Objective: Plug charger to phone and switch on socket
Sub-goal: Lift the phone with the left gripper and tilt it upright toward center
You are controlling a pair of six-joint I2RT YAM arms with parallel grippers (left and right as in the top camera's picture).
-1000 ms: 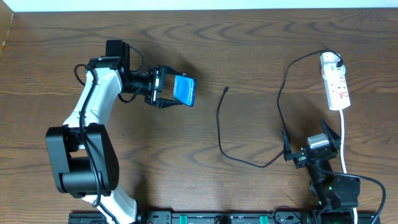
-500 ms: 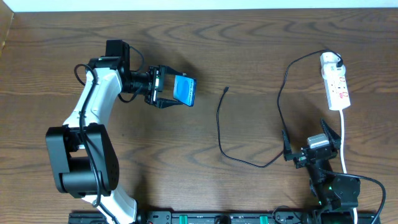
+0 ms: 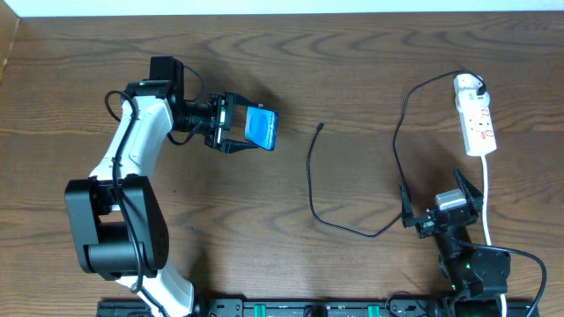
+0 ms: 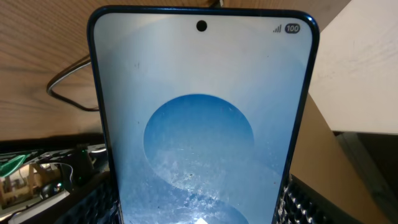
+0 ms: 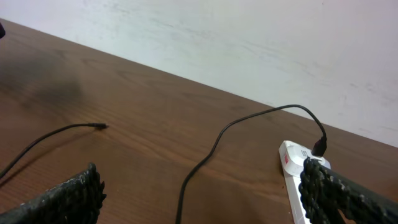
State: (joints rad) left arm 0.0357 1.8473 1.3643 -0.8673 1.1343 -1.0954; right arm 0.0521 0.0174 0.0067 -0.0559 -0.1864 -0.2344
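Observation:
My left gripper (image 3: 236, 128) is shut on the phone (image 3: 261, 127), holding it above the table left of centre; its cyan-blue screen fills the left wrist view (image 4: 202, 118). The charger cable (image 3: 310, 180) lies on the table, its connector tip (image 3: 321, 127) right of the phone and its black plug (image 3: 477, 87) seated in the socket. It also shows in the right wrist view (image 5: 205, 158). The socket (image 3: 475, 123) is a white strip at the far right, seen too in the right wrist view (image 5: 293, 165). My right gripper (image 3: 440, 201) is open and empty near the table's front.
The socket's white cord (image 3: 486, 194) runs down past my right gripper to the table's front edge. A pale wall lies beyond the far table edge (image 5: 249, 50). Bare wood lies between the phone and the cable.

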